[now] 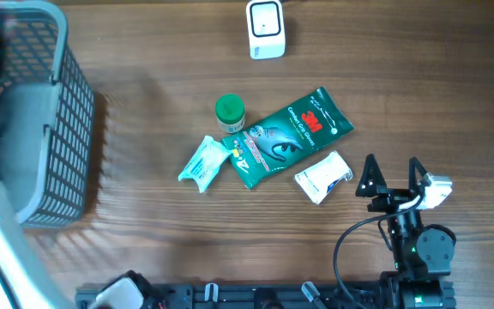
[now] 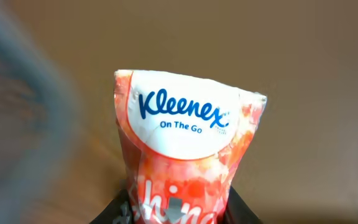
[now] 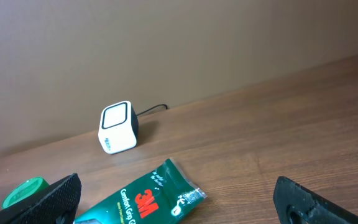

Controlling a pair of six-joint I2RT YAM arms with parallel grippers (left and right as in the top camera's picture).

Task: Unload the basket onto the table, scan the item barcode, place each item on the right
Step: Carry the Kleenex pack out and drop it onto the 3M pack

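- The Kleenex pack [image 2: 188, 155] stands between the fingers of the left gripper [image 2: 179, 214], which is clenched on its lower end, and the wrapper narrows there.
- Its long axis runs straight out from the gripper. The end with the white "Kleenex On The Go" label points away from the fingers, and that printed face is turned to the wrist camera. No barcode shows on this face.
- The pack is held up off the table [image 1: 161, 249] at its left edge, beside the grey basket [image 1: 50, 129]. From overhead that area is blurred and the pack cannot be made out.
- The scanner [image 1: 266, 28] sits at the middle of the far edge, well apart from the basket.
- The right gripper [image 1: 393, 167] hovers near the near right corner with its jaws spread wide and nothing between them.
- In mid-table lie a green 3M glove pack [image 1: 286, 136], a green-capped bottle [image 1: 230, 112] touching its left end, a white-and-teal packet [image 1: 202, 163] and a white-and-blue packet [image 1: 324, 176].
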